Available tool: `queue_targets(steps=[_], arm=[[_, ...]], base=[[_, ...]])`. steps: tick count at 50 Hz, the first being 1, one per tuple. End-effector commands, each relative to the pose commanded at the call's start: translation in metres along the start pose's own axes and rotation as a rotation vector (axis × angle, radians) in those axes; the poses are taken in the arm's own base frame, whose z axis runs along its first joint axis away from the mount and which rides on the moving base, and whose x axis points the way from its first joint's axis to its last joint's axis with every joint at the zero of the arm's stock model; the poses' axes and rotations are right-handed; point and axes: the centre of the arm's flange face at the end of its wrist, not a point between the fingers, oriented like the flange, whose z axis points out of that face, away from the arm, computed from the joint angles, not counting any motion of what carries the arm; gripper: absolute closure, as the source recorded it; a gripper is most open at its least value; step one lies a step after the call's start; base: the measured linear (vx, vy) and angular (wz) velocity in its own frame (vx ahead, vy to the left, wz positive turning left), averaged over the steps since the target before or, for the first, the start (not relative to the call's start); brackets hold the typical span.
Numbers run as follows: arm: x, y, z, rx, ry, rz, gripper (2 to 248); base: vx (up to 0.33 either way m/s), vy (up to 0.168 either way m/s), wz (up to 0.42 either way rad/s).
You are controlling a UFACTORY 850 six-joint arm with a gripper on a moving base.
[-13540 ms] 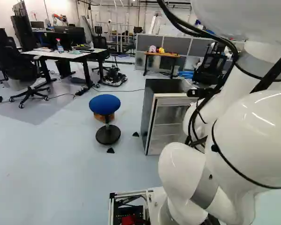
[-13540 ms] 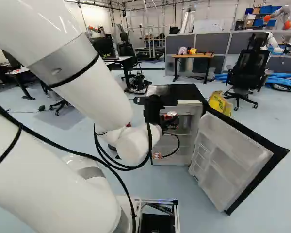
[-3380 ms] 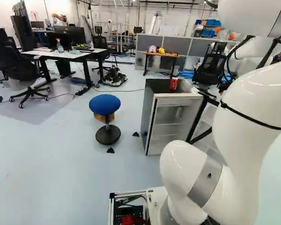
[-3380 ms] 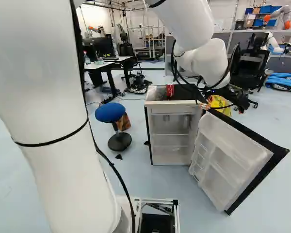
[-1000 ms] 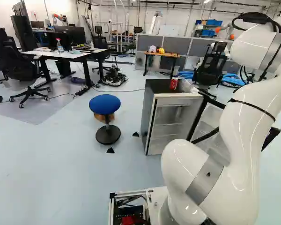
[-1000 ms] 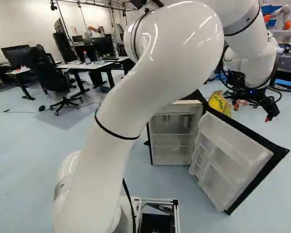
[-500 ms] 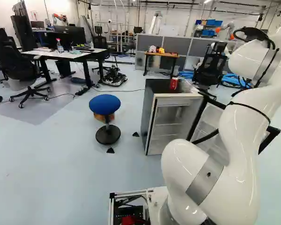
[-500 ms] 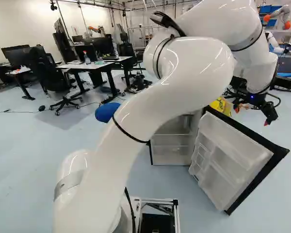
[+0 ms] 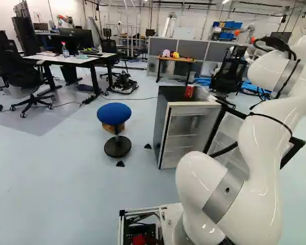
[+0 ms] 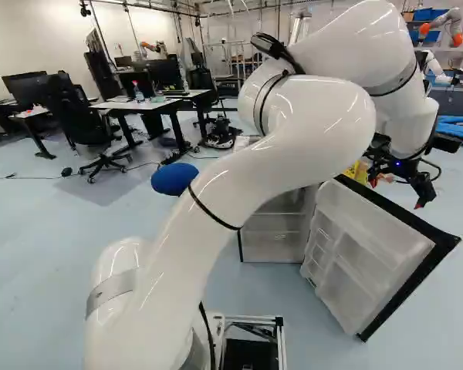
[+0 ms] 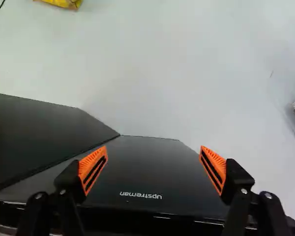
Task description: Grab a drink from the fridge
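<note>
Gripper (image 10: 396, 193) seen spread wide, nothing held between its fingers, near the opened door (image 10: 374, 258). Red can (image 9: 188, 92) seen atop the fridge (image 9: 162, 120).

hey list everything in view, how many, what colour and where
Fridge: one, black and grey, ahead
Fridge door: one, black and white, swung open
Can: one, red, on the fridge
Stool: one, blue-seated, beside the fridge
Bag: one, yellow, beyond the fridge door
Desks: at least two, white-topped, beyond the stool
Office chairs: several, black, around the room
Table: one, wood-coloured, beyond the fridge
Tubes: several, blue, on the far floor
Another robot: at least one, white and orange, distant
Arm: one, white, rising before the cameras
Tool: one, black, orange-padded, open, by the fridge door
</note>
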Motion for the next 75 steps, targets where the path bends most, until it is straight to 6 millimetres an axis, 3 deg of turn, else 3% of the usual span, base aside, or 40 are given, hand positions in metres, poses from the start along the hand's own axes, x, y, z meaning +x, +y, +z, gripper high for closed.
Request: queue_targets(steps=[23, 75], arm=[[-0.003, 0.0, 0.006, 0.0, -0.029, 0.0, 3], [-0.026, 0.021, -0.003, -0.009, -0.12, 0.027, 3]], base=[[0.0, 0.0, 0.0], [0.0, 0.0, 0.0]])
